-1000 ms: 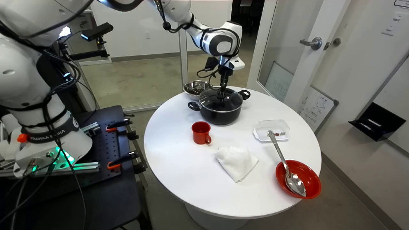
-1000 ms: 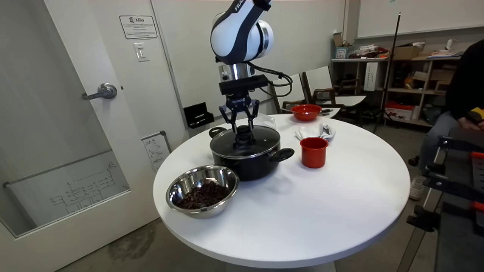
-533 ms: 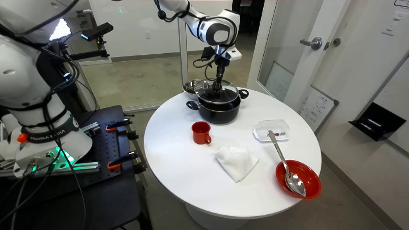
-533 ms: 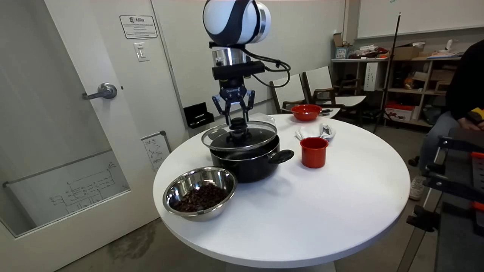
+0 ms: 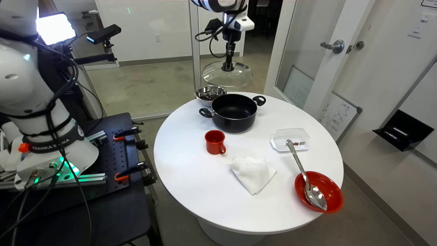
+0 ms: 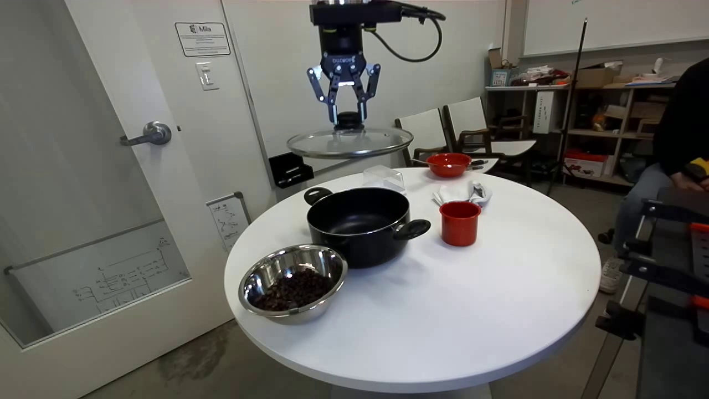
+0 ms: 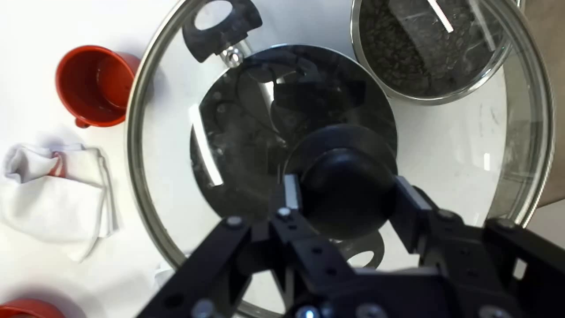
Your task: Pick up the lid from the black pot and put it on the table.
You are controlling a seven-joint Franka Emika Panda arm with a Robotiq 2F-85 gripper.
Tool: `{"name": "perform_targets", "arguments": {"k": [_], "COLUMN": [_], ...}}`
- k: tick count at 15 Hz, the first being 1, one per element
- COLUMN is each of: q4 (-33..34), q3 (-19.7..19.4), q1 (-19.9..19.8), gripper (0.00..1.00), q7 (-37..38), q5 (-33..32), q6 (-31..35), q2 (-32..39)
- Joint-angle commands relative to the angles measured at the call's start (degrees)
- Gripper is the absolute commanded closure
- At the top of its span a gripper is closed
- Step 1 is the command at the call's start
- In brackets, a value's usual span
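The glass lid (image 6: 352, 146) hung nearly level above the black cooking pot (image 5: 235, 124) and apart from it, the Robotiq gripper (image 6: 348, 116) clenched on the dark knob (image 7: 348, 190) at its centre. In an exterior view the two fingers (image 5: 229, 53) lined up and could not be told apart; the top edge cut off the arm (image 5: 241, 23) above them. In the wrist view the lid overran the upper edge, and the gripper masked much of its lower part and some of one side handle (image 7: 375, 245) of the pot. The steel bowl (image 6: 307, 316) stood just beside the pot, whether touching could not be settled; its dark brown contents (image 6: 296, 289) were too small to name. Small items inside the clear plastic box (image 5: 280, 147) were equally indistinct. A person (image 6: 684, 122) at the right edge of an exterior view showed only in part.

Counted on the round white table (image 5: 191, 177): one pot with two side handles, one steel bowl, one red mug (image 5: 213, 146), one folded white cloth (image 5: 253, 174), one plastic box and one red bowl (image 5: 332, 193). One large metal spoon (image 5: 315, 197) lay with its head in the red bowl, its handle leaning out over the rim. Two chairs (image 6: 465, 121), partly hidden, stood beyond the table.
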Motion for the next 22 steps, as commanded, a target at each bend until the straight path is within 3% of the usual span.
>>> {"name": "perform_targets", "arguments": {"k": [1, 5, 11, 17, 22], "q4": [-9.7, -15.6, -21.2, -27.5, -31.5], "q3": [-0.5, -2.4, -7.4, -12.0, -13.4], "q1": [-4.2, -10.5, -16.9, -20.7, -21.0], "gripper": [0.74, 0.74, 0.74, 0.74, 0.74], "q7": [-0.4, -2.1, 1.2, 6.4, 7.1], "q5": [2.9, 7.4, 5.7, 4.5, 1.1], "q6": [-0.9, -3.3, -4.7, 2.2, 15.5], "q2": [-10.9, -16.2, -16.6, -15.3, -12.6]}}
